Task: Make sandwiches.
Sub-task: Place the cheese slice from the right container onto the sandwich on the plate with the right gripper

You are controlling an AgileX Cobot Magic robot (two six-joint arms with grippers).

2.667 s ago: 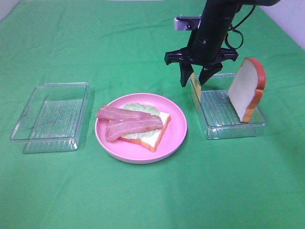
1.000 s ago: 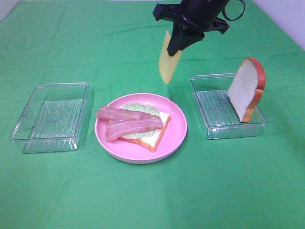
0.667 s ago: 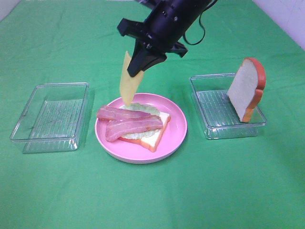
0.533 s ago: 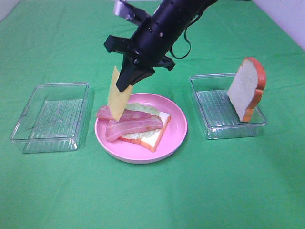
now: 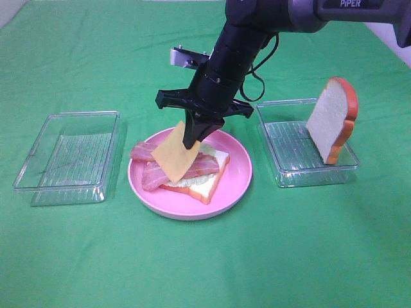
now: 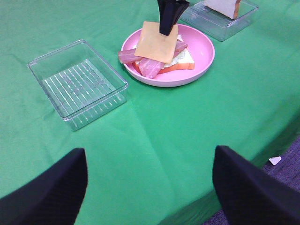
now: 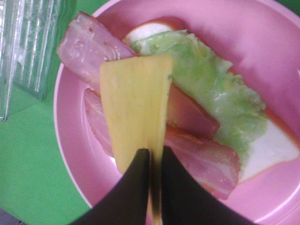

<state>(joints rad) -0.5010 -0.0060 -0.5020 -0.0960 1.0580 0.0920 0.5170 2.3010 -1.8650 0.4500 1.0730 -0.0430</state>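
R end effector (image 5: pixel 192 138) pinches cheese square (image 5: pixel 174 159) by one edge, draped over bacon strips (image 5: pixel 149 153) on pink plate (image 5: pixel 237 176), tabletop (image 5: pixel 289 256) centre; bread base (image 5: pixel 209 186) mostly hidden. L end effector (image 6: pixel 150 154) spread wide, fingers partly cut off.

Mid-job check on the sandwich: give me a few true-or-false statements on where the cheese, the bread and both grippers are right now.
1. The right gripper pinches the cheese slice. True.
2. A bread slice leans on edge in the right tray. True.
3. The cheese slice is over the right tray. False: it hangs tilted over the bacon strips on the pink plate.
4. The left tray holds lettuce. False: nothing shows in it.
5. The left gripper is shut. False: its jaws stand wide apart.
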